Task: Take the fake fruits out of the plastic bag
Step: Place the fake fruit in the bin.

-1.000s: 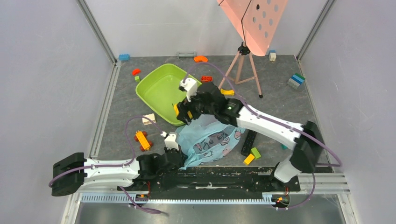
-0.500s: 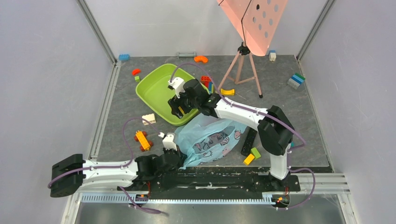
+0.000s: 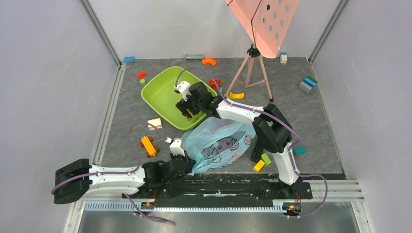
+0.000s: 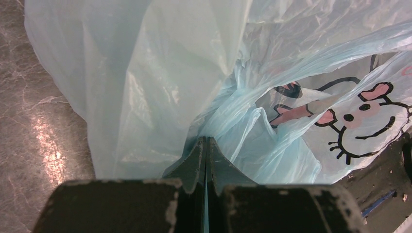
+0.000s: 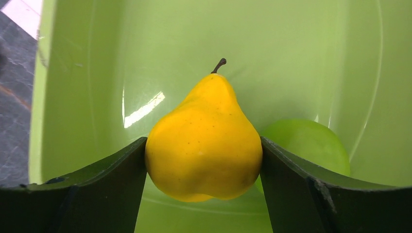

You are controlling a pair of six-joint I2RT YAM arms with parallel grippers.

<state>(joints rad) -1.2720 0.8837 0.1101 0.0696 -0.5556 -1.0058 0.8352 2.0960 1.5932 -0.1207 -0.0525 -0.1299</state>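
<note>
Since the earlier frame the right arm has come down, so the right gripper (image 3: 190, 104) now sits low over the lime-green tub (image 3: 163, 90). The tub is rigid, smooth, glossy plastic with sloped walls; round items will likely roll toward its low point. The bag is thin, crinkled, translucent light-blue film with cartoon prints, lying on the grey table (image 3: 301, 111) just beside the tub's near corner. A gathered fold of its film is pinched in the fully closed left gripper (image 4: 206, 145), which anchors it. The yellow pear (image 5: 204, 141) is hard and glossy, tapering to a brown stem, and is clamped at its widest part between both right fingers. Whether it touches the tub floor cannot be told. The green apple (image 5: 311, 145), round and glossy, already lies in the tub just beside the pear. Step in hand: release. Lower the pear close to the floor, open the fingers evenly, then withdraw straight back to avoid knocking the apple.
</note>
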